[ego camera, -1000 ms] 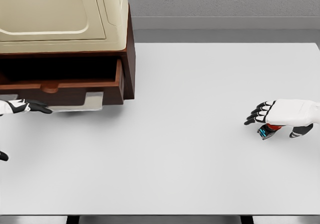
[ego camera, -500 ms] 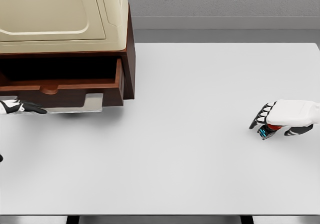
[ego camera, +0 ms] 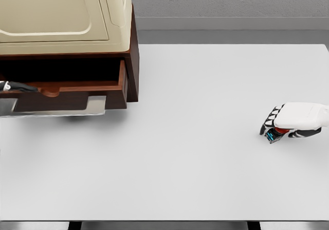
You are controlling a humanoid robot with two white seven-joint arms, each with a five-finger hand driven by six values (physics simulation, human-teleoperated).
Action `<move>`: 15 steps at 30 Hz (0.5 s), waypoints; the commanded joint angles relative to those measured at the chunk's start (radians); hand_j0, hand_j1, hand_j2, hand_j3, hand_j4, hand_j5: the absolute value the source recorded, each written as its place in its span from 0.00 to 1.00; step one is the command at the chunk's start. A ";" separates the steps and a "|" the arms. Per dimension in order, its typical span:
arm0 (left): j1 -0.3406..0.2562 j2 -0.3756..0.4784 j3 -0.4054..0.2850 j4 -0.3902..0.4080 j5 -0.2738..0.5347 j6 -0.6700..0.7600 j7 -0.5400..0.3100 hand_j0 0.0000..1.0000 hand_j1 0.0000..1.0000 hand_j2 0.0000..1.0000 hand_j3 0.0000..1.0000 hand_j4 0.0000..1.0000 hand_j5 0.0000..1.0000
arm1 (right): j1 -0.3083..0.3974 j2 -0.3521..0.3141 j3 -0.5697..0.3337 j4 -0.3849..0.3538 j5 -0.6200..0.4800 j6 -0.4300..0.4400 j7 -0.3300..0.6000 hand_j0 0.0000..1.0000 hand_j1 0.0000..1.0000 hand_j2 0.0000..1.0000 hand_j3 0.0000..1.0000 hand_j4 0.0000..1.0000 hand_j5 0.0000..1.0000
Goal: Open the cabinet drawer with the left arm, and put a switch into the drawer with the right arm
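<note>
Since a second ago our right hand (ego camera: 295, 119) has curled its fingers (ego camera: 268, 122) down over the switch (ego camera: 275, 133), holding it against the desk (ego camera: 195, 153), far right of the cabinet (ego camera: 67, 19). We judge that's a grip ahead of lifting. Our left hand (ego camera: 13, 86) has slid up to the open drawer (ego camera: 72, 93); its fingers we cannot tell. Nothing blocks the path between.

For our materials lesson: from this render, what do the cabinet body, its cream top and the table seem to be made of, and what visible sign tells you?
Cabinet body: looks like dark reddish-brown wood with a smooth, slightly satin finish; the open drawer matches it.
Cream top: probably moulded plastic or painted metal, judging by rounded edges and raised panel lines.
Table: plain white, matte, no grain; possibly laminate, but the look leaves it open.
</note>
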 commanded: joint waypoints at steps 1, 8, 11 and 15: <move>0.001 0.011 0.002 0.000 0.055 0.007 0.000 1.00 1.00 1.00 1.00 1.00 1.00 | 0.000 -0.001 -0.001 0.000 -0.003 0.002 0.000 0.69 0.69 0.69 0.69 0.69 0.69; -0.030 -0.011 0.104 0.001 0.099 0.193 0.000 1.00 1.00 1.00 1.00 1.00 1.00 | -0.002 -0.001 -0.009 0.000 -0.006 0.002 0.000 0.70 0.70 0.70 0.70 0.70 0.70; -0.048 -0.069 0.114 0.001 0.095 0.274 0.000 1.00 1.00 1.00 1.00 1.00 1.00 | -0.002 0.000 -0.009 -0.002 -0.006 0.002 0.000 0.67 0.67 0.67 0.67 0.67 0.67; -0.048 -0.066 0.116 0.001 0.095 0.268 0.000 1.00 1.00 1.00 1.00 1.00 1.00 | -0.002 0.000 -0.009 -0.002 -0.005 0.002 0.000 0.63 0.63 0.63 0.63 0.63 0.63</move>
